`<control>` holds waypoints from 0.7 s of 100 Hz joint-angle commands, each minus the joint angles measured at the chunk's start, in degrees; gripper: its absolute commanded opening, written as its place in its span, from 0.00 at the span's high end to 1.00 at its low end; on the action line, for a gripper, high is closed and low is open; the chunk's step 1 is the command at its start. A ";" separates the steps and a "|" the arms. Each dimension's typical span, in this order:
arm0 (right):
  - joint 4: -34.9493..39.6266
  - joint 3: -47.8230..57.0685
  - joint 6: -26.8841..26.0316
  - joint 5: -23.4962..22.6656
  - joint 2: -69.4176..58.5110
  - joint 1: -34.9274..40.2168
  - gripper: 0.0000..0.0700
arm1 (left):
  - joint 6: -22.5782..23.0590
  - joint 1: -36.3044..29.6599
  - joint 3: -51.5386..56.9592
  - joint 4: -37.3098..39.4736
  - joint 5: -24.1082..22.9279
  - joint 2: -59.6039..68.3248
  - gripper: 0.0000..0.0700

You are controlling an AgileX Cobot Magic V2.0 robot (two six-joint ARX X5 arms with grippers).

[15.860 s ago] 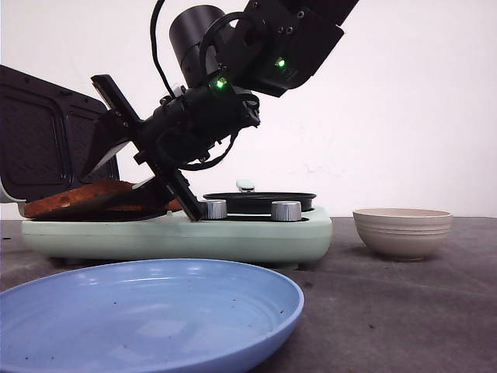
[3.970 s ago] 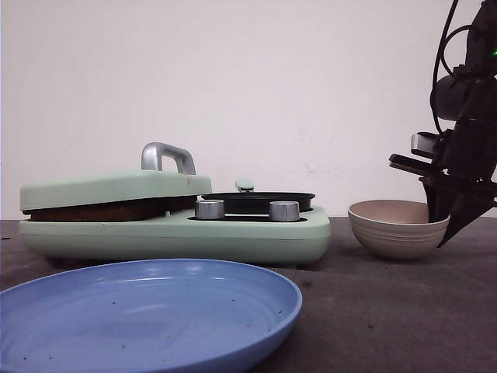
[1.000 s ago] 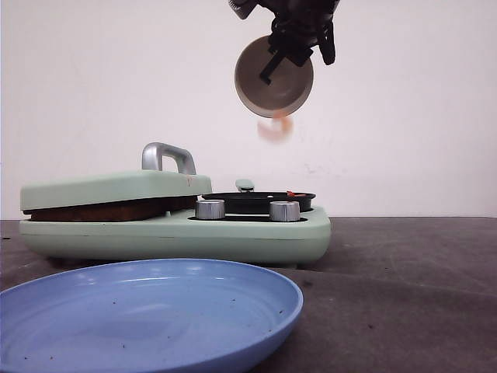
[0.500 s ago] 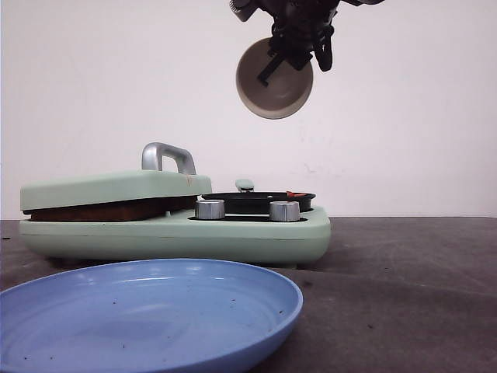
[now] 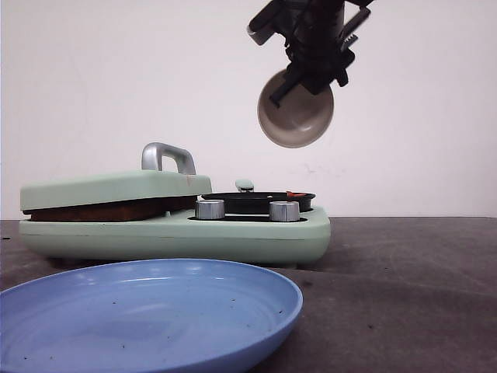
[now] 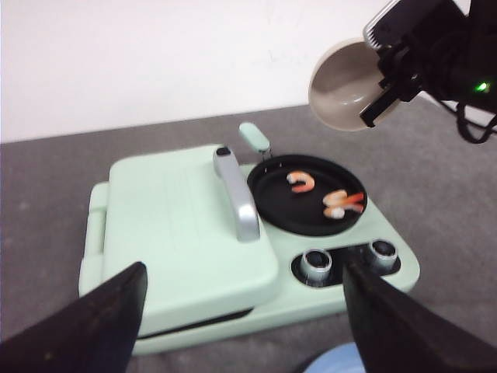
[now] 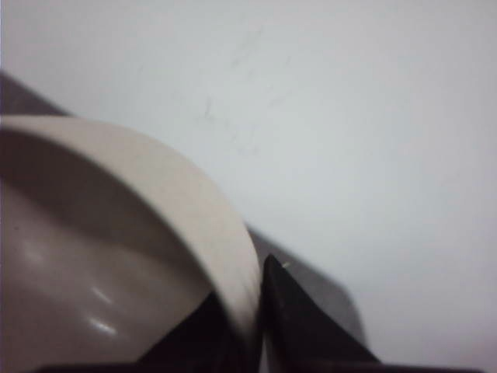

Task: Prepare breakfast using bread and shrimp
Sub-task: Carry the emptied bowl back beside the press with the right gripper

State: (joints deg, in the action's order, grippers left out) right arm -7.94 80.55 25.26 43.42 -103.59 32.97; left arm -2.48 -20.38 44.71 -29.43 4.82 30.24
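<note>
Front view: a blue plate (image 5: pixel 147 311) fills the near table at 7 o'clock. Behind it sits the mint-green breakfast maker (image 5: pixel 175 221), its lid (image 5: pixel 116 186) closed over the bread (image 5: pixel 105 210), whose brown crust edge shows in the gap. To the lid's right is the round black pan (image 5: pixel 258 202), with 2 silver knobs (image 5: pixel 209 209) in front of it. High at 1 o'clock, the right gripper (image 5: pixel 307 74) is clamped on the rim of a beige bowl (image 5: pixel 296 116), tipped on its side above the pan. In the left wrist view the shrimp (image 6: pixel 301 181) lie in the pan as orange-pink curls. The left gripper (image 6: pixel 241 311) has its dark fingers (image 6: pixel 93 326) spread wide, holding nothing.
</note>
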 commanded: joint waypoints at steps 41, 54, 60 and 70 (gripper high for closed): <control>27.02 1.31 -29.66 -17.31 10.99 -5.31 1.00 | 0.35 -0.17 0.22 0.61 0.33 0.04 0.38; 34.53 1.31 -35.82 -26.97 14.56 -9.70 1.00 | 0.37 -0.15 0.20 0.85 0.33 0.04 0.38; 37.57 1.31 -37.92 -31.69 15.74 -12.24 1.00 | 0.35 -0.15 0.20 0.85 0.31 0.04 0.38; 41.92 1.31 -40.11 -40.17 16.79 -16.90 1.00 | 0.37 -0.15 0.22 0.85 0.31 0.04 0.38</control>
State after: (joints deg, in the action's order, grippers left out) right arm 32.18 80.55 -10.57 8.38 -86.32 18.26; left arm -2.48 -20.38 44.71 -29.39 4.82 30.26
